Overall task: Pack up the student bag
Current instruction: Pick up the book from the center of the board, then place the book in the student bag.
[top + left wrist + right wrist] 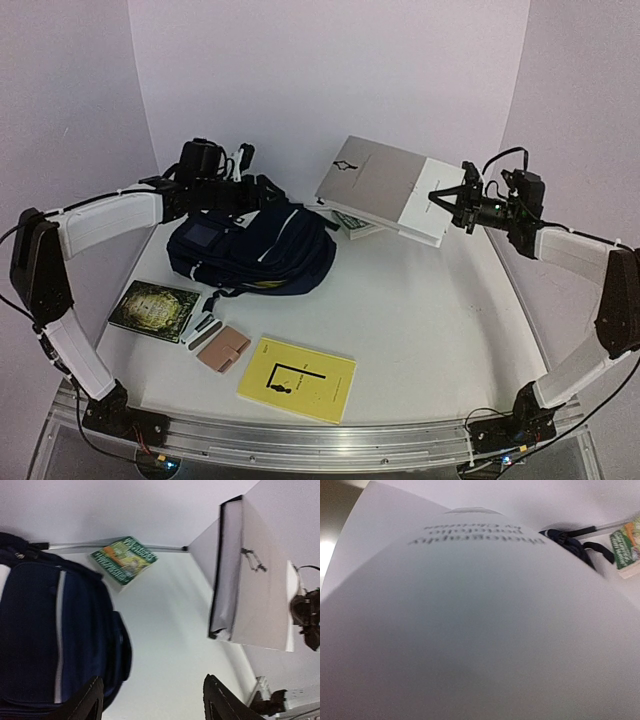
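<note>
The student bag [250, 248], a dark navy backpack with white piping, lies on the table left of centre. My left gripper [268, 192] hovers at the bag's far top edge. In the left wrist view that gripper [155, 702] is open, with only bare table between its fingers [92, 700] and the bag [45, 630] beside the left one. My right gripper [448, 198] is shut on the right edge of a large white book [385, 185], which is held tilted at the back. That book's cover [470, 620] fills the right wrist view and hides the fingers.
A green book [352, 223] lies under the white book's lower edge. Near the front lie a dark green book [155, 308], a grey stapler-like item [203, 328], a pink wallet [223, 349] and a yellow book [297, 378]. White walls enclose the back and sides.
</note>
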Robot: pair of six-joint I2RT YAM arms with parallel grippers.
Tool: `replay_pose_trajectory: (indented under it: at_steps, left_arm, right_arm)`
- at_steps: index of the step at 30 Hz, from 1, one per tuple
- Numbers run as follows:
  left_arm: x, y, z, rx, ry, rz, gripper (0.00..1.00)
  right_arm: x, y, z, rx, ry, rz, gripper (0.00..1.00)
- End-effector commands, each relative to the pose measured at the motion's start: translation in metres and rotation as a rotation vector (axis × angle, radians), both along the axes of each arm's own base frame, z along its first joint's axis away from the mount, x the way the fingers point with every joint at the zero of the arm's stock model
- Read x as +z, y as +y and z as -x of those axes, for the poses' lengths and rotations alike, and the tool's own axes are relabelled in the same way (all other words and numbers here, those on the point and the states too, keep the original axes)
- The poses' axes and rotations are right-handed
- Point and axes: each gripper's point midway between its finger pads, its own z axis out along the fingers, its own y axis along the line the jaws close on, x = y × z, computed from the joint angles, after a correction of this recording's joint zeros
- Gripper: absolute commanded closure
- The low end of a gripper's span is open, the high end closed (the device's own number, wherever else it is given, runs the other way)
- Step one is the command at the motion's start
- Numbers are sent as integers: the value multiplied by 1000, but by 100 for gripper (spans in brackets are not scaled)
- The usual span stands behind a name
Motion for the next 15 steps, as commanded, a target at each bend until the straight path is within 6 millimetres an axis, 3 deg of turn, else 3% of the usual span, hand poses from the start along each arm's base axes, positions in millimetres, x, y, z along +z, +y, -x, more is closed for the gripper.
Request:
replay_pose_trajectory:
  at_steps: [1,8,15]
  left_arm:
    - [-82,15,-10,34,58,-477,32]
    - [-122,-45,-11,-68,41,-644,37]
    - [-168,-79,-20,-129,77,-676,40]
  right_arm:
    - [-9,-15,1,-63,-1,30,99]
    - [-65,-46,-9,-194,86,245,100]
    - [-87,-52,2,-186,97,338,100]
